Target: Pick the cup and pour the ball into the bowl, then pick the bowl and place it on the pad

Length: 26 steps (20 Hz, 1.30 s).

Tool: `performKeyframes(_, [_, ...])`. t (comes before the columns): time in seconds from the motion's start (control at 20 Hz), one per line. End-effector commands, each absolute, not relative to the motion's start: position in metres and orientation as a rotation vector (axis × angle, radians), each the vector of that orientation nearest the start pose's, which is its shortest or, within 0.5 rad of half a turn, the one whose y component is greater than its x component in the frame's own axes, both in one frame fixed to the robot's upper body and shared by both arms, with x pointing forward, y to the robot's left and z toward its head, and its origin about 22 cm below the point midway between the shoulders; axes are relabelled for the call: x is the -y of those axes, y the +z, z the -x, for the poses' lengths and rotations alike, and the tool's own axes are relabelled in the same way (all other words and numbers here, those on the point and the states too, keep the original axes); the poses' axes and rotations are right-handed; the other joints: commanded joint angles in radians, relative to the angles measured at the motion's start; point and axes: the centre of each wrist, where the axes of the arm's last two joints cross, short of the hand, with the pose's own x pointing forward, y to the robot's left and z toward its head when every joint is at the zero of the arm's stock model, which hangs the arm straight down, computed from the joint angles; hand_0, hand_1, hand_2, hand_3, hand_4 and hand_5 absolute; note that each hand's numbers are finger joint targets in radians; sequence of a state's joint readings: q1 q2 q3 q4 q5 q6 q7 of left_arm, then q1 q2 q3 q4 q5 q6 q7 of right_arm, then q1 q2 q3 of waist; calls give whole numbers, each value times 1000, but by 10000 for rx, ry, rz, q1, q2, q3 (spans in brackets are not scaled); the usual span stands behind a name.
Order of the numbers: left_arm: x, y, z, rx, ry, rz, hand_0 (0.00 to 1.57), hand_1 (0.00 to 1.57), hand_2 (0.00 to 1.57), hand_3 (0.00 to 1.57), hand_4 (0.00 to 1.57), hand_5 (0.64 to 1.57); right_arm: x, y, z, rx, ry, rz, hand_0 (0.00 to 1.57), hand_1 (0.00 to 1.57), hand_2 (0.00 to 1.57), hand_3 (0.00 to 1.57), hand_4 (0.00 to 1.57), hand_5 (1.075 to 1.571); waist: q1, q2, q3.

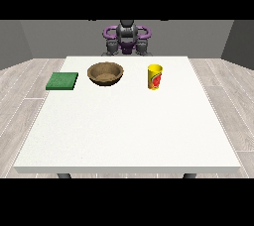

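A yellow cup (pixel 155 77) with a red and green mark stands upright on the white table (pixel 129 131), right of centre near the far edge. Its inside is hidden, so no ball shows. A brown wooden bowl (pixel 105 73) sits to the cup's left, with nothing visible in it. A flat green pad (pixel 62 81) lies further left, near the table's left edge. The robot stands behind the far edge with both arms drawn in. The hand at the view's left (pixel 112 47) and the hand at the view's right (pixel 144 47) stay close to the torso, well short of every object.
The pad, bowl and cup form a row along the far part of the table. The near half of the table is a bare white surface. Wooden floor surrounds the table on all sides.
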State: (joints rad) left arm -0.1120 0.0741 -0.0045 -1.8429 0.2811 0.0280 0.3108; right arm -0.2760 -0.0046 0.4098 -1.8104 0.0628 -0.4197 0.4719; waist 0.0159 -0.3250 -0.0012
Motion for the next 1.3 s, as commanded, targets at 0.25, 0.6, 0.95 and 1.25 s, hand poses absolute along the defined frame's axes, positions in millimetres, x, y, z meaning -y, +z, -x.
performKeyframes(0.25, [-250, 148, -304, 19698, 185, 1326, 0, 0, 0, 0, 0, 1509, 118, 161, -275, 18957, 1479, -1248, 0, 0, 0, 0, 0, 1570, -957, 4160, 14])
performKeyframes(0.6, [-275, 125, -330, 20558, -76, -494, 0, 0, 0, 0, 0, 1443, 121, 172, -268, 19858, 1761, -1946, 0, 0, 0, 0, 0, 1568, -1691, 5233, 8])
performKeyframes(0.95, [-295, 25, -314, 20204, 253, -559, 0, 0, 0, 0, 0, 1405, 142, 189, -261, 20089, 1768, -1501, 0, 0, 0, 0, 0, 1568, -1634, 5590, -1])
performKeyframes(1.25, [-292, 17, -340, 20005, 122, -343, 0, 0, 0, 0, 0, 1409, 175, 179, -276, 20163, 1246, -1243, 0, 0, 0, 0, 0, 1569, -1472, 5444, 10])
